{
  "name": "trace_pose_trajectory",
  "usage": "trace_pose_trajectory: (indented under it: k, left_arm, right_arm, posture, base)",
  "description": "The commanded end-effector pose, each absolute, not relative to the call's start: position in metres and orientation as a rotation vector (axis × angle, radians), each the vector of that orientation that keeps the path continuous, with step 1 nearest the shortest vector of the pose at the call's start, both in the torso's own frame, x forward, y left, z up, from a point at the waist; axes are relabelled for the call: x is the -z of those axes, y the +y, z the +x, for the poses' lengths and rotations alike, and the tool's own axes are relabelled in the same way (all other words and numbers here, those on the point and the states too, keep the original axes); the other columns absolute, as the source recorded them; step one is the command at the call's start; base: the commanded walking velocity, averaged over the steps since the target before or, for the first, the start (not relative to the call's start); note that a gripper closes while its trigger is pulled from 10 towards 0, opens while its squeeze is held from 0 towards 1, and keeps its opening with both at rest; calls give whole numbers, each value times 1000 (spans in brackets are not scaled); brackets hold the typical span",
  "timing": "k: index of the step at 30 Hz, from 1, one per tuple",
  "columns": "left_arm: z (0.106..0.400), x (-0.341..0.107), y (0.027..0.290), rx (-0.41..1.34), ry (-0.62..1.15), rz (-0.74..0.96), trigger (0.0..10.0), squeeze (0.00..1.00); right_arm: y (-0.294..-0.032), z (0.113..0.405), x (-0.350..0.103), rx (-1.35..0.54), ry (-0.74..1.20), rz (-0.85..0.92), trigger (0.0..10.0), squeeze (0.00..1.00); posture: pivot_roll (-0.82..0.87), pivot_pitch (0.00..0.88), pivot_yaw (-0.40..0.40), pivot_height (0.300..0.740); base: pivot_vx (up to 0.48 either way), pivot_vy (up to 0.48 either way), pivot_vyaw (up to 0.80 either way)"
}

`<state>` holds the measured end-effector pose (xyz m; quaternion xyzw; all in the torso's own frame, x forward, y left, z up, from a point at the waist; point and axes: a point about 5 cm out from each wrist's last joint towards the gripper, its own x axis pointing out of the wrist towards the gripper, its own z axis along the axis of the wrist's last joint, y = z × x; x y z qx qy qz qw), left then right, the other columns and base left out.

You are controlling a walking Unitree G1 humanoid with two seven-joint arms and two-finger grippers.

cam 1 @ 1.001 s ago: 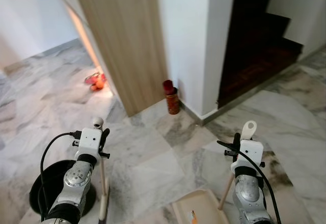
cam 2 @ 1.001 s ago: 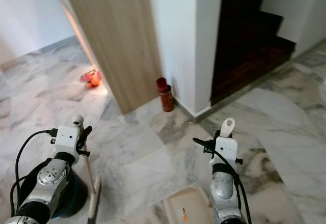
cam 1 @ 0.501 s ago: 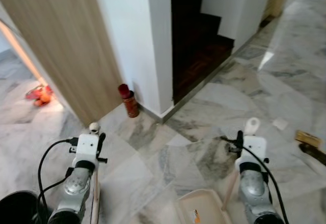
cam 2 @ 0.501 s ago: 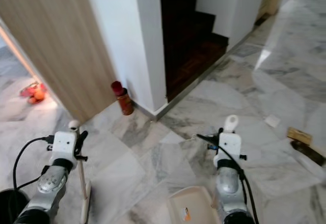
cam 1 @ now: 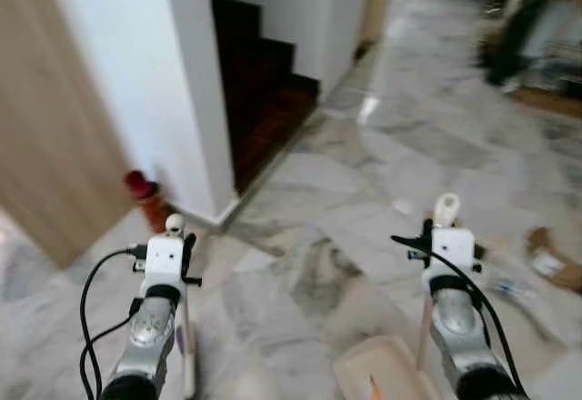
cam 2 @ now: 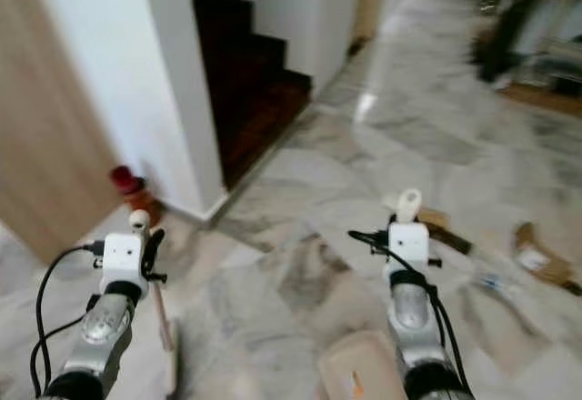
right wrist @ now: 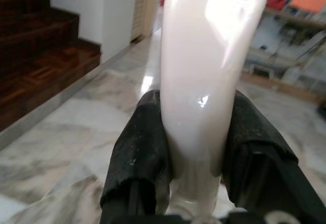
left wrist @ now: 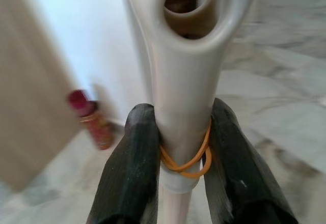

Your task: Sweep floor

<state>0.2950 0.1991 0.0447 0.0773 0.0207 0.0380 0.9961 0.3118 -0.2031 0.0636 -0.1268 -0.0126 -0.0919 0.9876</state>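
The left gripper (left wrist: 181,158) has its fingers pinching the broom handle (left wrist: 186,81) just above an orange rubber band (left wrist: 186,165), the broom standing upright on the marble floor (cam 1: 364,200) at near left. The right gripper (right wrist: 196,142) clamps the pale dustpan handle (right wrist: 204,66), with the dustpan (cam 1: 386,373) at near right. A red bottle (cam 1: 145,195) stands by the white wall (cam 1: 127,73) beside the dark stairs (cam 1: 259,82), and scraps of litter (cam 1: 550,264) lie on the floor at right.

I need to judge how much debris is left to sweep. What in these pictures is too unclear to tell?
- Brown scraps on the marble floor, head views: motion-blurred, kind unclear.
- Cream plastic dustpan: cut off by the bottom edge.
- Broom head: blurred.
- Dark shapes far right: blurred.
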Motion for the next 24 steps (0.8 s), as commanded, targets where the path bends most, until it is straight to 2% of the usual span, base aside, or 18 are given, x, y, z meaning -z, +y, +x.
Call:
trace_pose_trajectory:
  k: [1, 11, 20, 24]
  left_arm:
    - [298, -51, 199, -85, 2, 150, 10000, 0]
    - [298, -53, 197, -55, -7, 150, 10000, 0]
    - [297, -52, 193, -21, -4, 157, 10000, 0]
    - [297, -51, 194, -14, -1, 160, 10000, 0]
  right_arm:
    - [-198, 317, -73, 167, -67, -249, 10000, 0]
    - [-197, 320, -74, 153, -67, -265, 10000, 0]
    - [-198, 314, -66, 168, -42, -257, 10000, 0]
    - [-199, 313, -64, 179, -34, -239, 10000, 0]
  posture:
    - [69, 0, -23, 740]
    - [72, 0, -4, 740]
    - [62, 0, 16, 740]
    - [64, 0, 17, 740]
  base:
    - [0, 0, -800]
    - [0, 0, -676]
    - [0, 0, 0]
    - [0, 0, -800]
